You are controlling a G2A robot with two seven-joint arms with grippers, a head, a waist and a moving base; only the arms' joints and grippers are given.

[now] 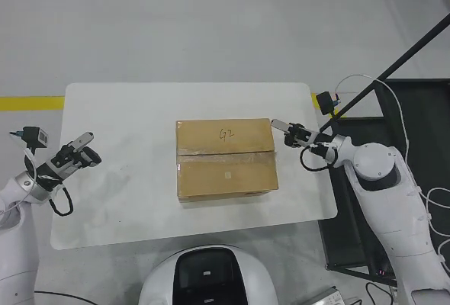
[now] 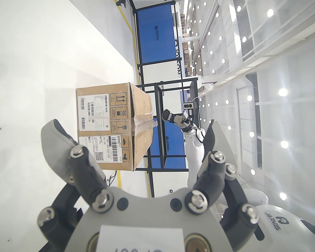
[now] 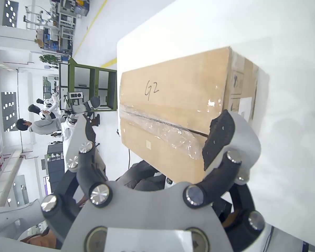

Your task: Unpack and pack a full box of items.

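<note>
From above, you have the box (image 1: 225, 158) closed and taped on the table (image 1: 118, 107), lying between your two arms. Your left gripper (image 1: 86, 139) sits over the table well apart from it, fingers aimed at the box's near end. Your right gripper (image 1: 280, 125) is just beside the box's far corner on its own side. Whether it touches the cardboard, you can't tell from here.

In the left wrist view, your left gripper (image 2: 131, 127) has its fingers spread wide with nothing between them. The box (image 2: 105, 121) stands straight ahead of the fingertips, well apart, its end with the labels (image 2: 94, 108) turned toward the gripper. Beyond the box's far end you can see the right gripper (image 2: 170, 116) up against that side.

In the right wrist view, your right gripper (image 3: 152, 121) is also spread and holds nothing. The box (image 3: 173, 95) lies close ahead and slightly below the fingers, with its taped seam (image 3: 157, 127) running away from the gripper. One pad (image 3: 220, 137) overlaps the seam's near end — contact or a gap, you cannot tell. The left gripper (image 3: 90, 103) shows far past the box's other end.
</note>
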